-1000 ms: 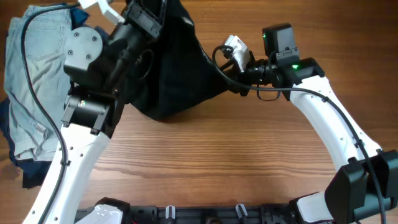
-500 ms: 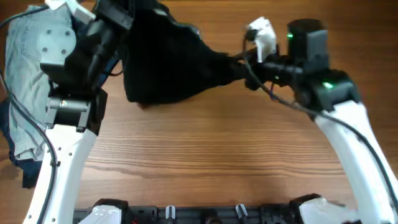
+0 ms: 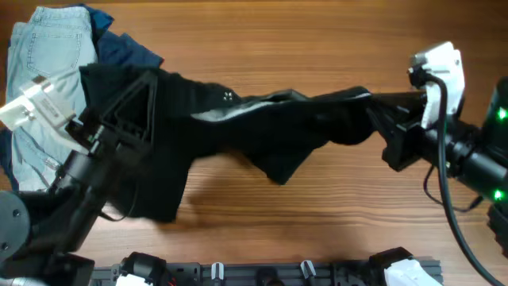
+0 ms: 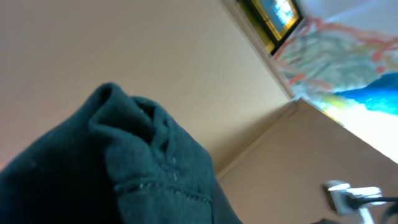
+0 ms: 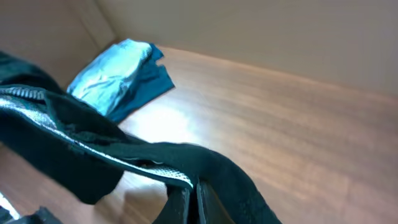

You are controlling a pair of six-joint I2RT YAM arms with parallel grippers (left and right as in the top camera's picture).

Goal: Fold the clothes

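A black garment [image 3: 262, 131] hangs stretched in the air between my two grippers, above the wooden table [image 3: 317, 48]. My left gripper [image 3: 151, 83] holds its left end; in the left wrist view the dark cloth [image 4: 124, 168] fills the lower left and hides the fingers. My right gripper [image 3: 382, 129] is shut on the garment's right end. In the right wrist view the fingers [image 5: 191, 196] pinch a fold of the black cloth [image 5: 81, 143], with a white mesh lining showing. A loose flap sags from the garment's middle.
Light blue jeans [image 3: 40, 56] lie at the table's far left, on a dark blue garment [image 3: 123, 48]. Both also show in the right wrist view: the jeans [image 5: 112, 74] and the blue garment [image 5: 152, 84]. The left wrist camera points up at wall and ceiling.
Both arms have swung apart, the left one also toward the front. The black garment, bunched at the back before, is now pulled out into a long band between the grippers.
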